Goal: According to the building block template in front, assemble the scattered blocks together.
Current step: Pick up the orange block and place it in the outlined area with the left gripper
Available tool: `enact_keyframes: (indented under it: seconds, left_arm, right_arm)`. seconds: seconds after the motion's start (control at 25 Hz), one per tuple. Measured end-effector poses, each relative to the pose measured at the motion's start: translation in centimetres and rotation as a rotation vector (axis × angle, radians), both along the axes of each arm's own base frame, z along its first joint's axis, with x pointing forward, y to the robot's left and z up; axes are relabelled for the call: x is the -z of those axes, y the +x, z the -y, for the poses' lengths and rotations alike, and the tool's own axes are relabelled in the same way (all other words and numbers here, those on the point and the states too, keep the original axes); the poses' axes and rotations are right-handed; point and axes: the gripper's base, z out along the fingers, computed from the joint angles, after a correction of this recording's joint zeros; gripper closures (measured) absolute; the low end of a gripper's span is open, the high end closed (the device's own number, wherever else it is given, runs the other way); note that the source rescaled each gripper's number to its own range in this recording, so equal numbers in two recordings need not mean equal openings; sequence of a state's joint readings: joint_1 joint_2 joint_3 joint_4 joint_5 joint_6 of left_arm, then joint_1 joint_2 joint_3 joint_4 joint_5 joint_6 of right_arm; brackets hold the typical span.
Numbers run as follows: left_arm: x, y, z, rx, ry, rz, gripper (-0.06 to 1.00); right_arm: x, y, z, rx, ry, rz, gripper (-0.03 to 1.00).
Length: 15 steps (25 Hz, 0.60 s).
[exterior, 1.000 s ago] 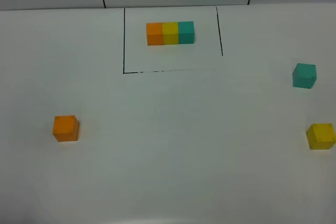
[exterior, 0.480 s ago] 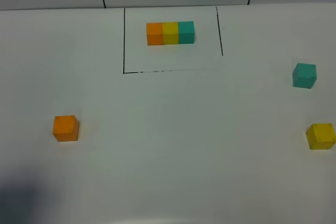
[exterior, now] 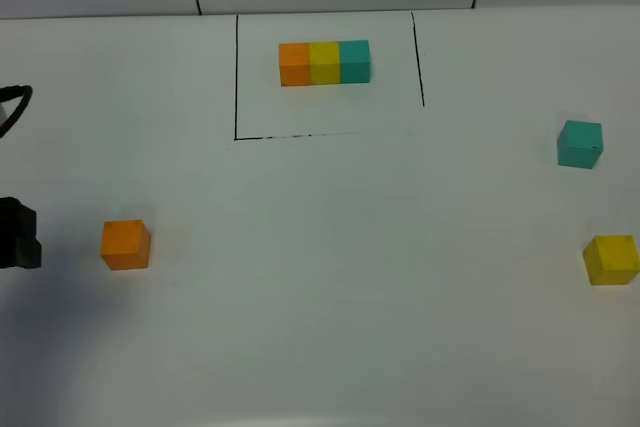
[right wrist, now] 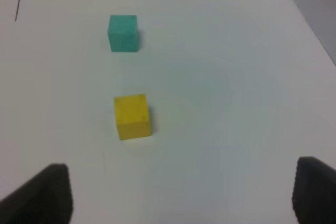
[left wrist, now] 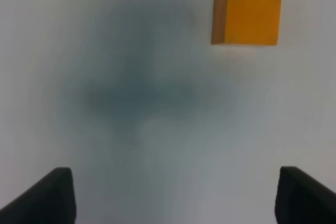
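The left gripper (left wrist: pixel 176 203) has entered at the left edge, jaws wide and empty, near the plain orange cube (exterior: pixel 125 245). The joined orange-yellow-teal template row (exterior: pixel 324 62) sits upper centre. At right, the plain teal cube (exterior: pixel 579 143) and plain yellow cube (exterior: pixel 611 259) lie apart; the right gripper (right wrist: pixel 181 198) is parted, empty. 0 of 3 joined.

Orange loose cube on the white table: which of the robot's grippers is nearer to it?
Left. The left gripper, open, is just beside the orange cube. The right gripper is by the yellow cube and teal cube, far across from it.
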<state>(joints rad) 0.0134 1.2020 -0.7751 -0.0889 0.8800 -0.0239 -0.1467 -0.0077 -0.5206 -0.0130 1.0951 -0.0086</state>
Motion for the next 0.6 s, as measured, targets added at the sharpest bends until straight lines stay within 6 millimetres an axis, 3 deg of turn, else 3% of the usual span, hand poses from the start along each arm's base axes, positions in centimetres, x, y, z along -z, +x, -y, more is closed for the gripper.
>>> enact_keyframes:
  seconds: [0.6]
  left_arm:
    - [4.7,4.6,4.7,0.084,0.041,-0.099,-0.06]
  right_arm:
    - [0.0,0.0,0.0,0.000,0.000,0.000,0.25]
